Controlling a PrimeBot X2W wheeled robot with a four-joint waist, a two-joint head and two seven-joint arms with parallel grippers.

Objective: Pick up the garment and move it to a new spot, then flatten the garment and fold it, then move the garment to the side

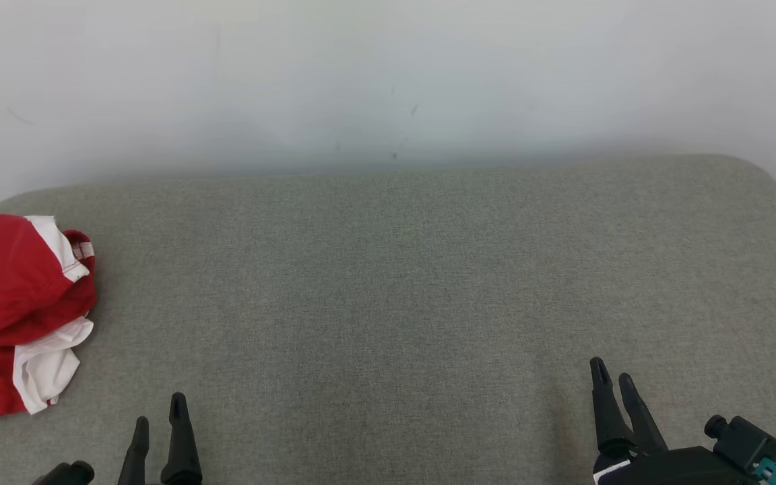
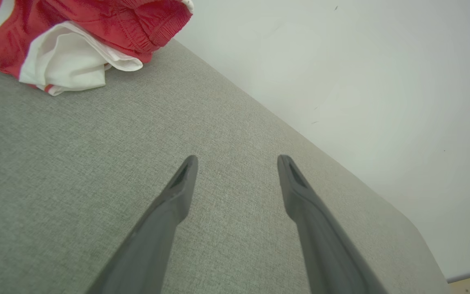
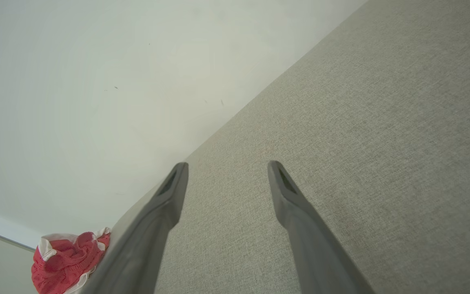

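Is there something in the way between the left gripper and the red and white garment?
Nothing visible stands in the way. The left gripper, jaws open, is at the near edge, and bare grey padded surface lies between it and the crumpled garment at the robot's far left.

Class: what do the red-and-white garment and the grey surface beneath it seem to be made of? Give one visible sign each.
Garment: probably thin synthetic sports knit, faintly glossy; fine mesh texture and a ribbed elastic band show. Grey surface: seemingly woven upholstery fabric, matte; a fine heathered weave shows, and rounded corners hint at padding.
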